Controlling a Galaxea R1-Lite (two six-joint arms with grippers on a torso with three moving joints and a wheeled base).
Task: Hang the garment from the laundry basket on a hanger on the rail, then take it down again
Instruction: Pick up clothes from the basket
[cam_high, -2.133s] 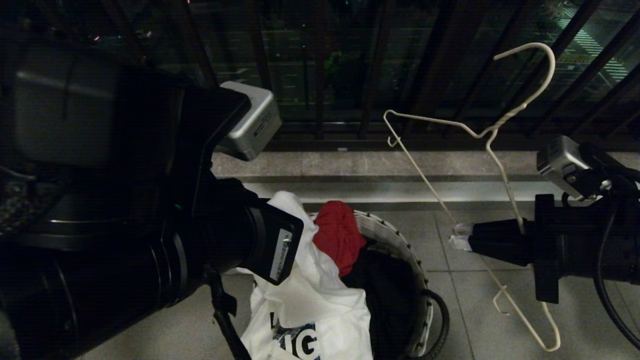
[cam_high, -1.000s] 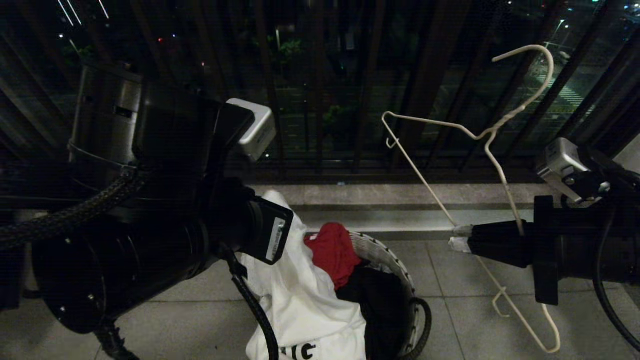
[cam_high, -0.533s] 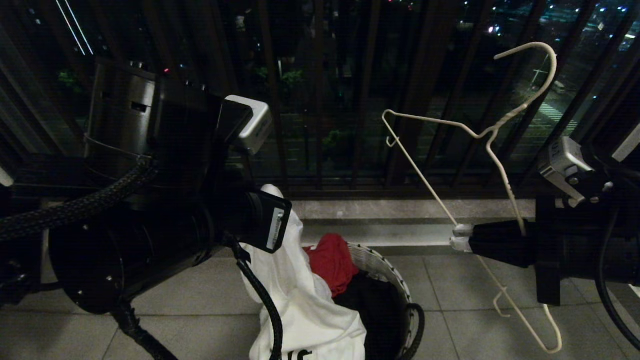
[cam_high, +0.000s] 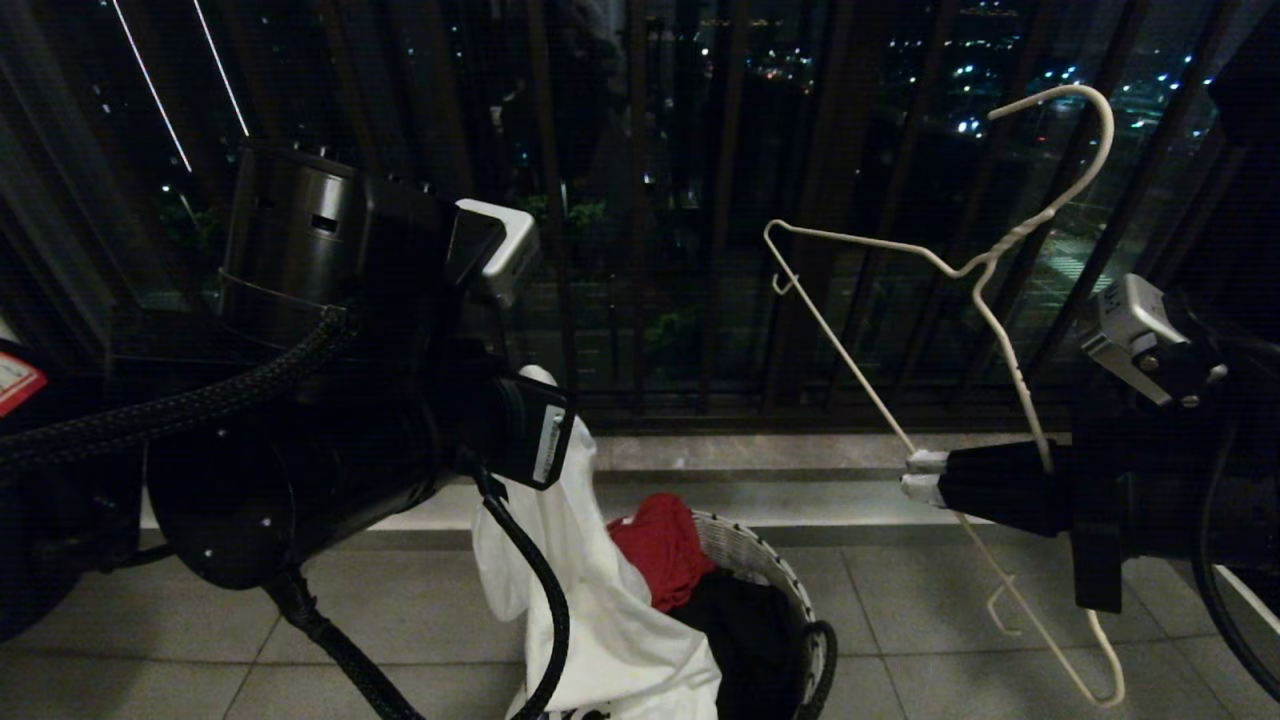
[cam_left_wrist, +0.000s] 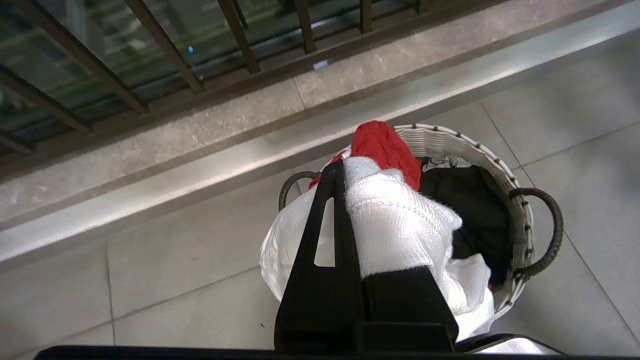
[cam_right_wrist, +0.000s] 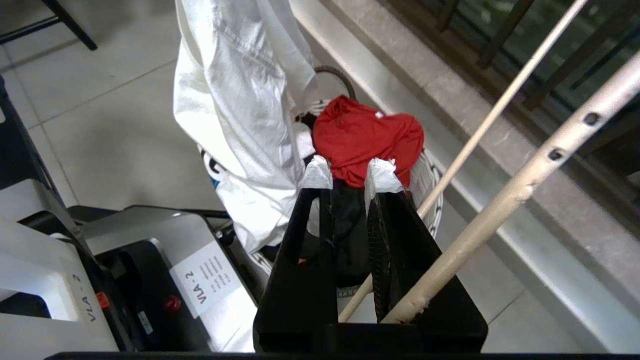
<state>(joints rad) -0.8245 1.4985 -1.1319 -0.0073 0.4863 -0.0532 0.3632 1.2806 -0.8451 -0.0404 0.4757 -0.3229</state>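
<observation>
A dark balcony railing (cam_high: 640, 200) is seen across the twelve o'clock half of the head view, with a pale tiled floor (cam_high: 900, 620) below it. The left arm fills the nine o'clock side; the fingers of the left gripper (cam_left_wrist: 350, 200) are clamped on the garment (cam_high: 590, 600), a white T-shirt that is held up by one bunched end and hangs down to the six o'clock edge, its lower part draped over the rim of the laundry basket (cam_high: 760, 555). The basket stands on the floor at six o'clock, and a red cloth (cam_high: 655, 545) and a black garment (cam_high: 740, 630) lie inside it. At three o'clock the right gripper (cam_high: 925, 475) is held level, its fingers closed to a narrow gap on the hanger (cam_high: 990, 300); the white wire is pinched where its lower bar and one arm run through the fingers. The hanger is tilted, with its hook toward one o'clock, and is kept well apart from the garment. In the right wrist view a pale bar pierced with round holes (cam_right_wrist: 550, 160) is seen passing beside the fingers.
</observation>
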